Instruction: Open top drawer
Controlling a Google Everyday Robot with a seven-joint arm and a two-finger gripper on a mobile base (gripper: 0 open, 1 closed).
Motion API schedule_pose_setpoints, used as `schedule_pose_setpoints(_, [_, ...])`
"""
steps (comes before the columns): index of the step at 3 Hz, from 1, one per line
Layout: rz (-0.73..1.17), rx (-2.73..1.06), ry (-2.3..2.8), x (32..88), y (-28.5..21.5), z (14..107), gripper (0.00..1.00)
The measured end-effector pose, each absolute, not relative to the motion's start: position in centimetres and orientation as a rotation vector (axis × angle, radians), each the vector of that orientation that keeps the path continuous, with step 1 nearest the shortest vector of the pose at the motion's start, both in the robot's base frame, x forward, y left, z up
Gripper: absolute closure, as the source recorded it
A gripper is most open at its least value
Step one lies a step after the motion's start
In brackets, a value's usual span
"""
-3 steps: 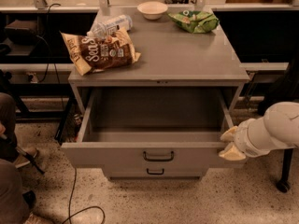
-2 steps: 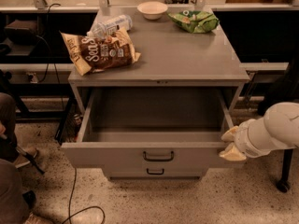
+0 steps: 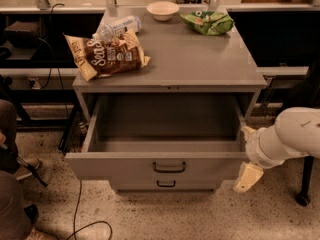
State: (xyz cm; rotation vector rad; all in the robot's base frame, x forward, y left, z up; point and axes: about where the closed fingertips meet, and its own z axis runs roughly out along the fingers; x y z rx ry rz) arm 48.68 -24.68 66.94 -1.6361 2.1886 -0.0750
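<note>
**Top drawer** [image 3: 120, 166]: grey metal, tallest front panel. It stands pulled well out of the cabinet [image 3: 200, 64] toward 6 o'clock. The deep grey inside is on show, with nothing seen in it. The black centre handle [image 3: 169, 167] is free of any grip.

**Lower drawer** [image 3: 135, 185]: only a thin strip shows beneath, at 6 o'clock of the top drawer. It is shut.

**Gripper** [image 3: 247, 154]: at 3 o'clock of the drawer front, just beside its right end. The cream fingers [image 3: 248, 176] stand apart, one high and one low. Whether either touches the panel cannot be told.

**On the cabinet top:**
- chip bag [image 3: 107, 56], at 10 o'clock
- bottle [image 3: 117, 26], at 11 o'clock
- bowl [image 3: 163, 10], at 12 o'clock
- green bag [image 3: 207, 22], at 1 o'clock

**Step in hand:** by the look of it, the pull is finished or all but finished.

**Next move:** it likely calls for drawing the gripper clear toward 3 o'clock without nudging the drawer back in.
</note>
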Motion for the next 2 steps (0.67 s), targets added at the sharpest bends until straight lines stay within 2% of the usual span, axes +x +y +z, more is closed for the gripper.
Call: schedule_pose_setpoints(2, [0.019, -1.916, 2.057, 47.2, -20.5, 65.8, 0.0])
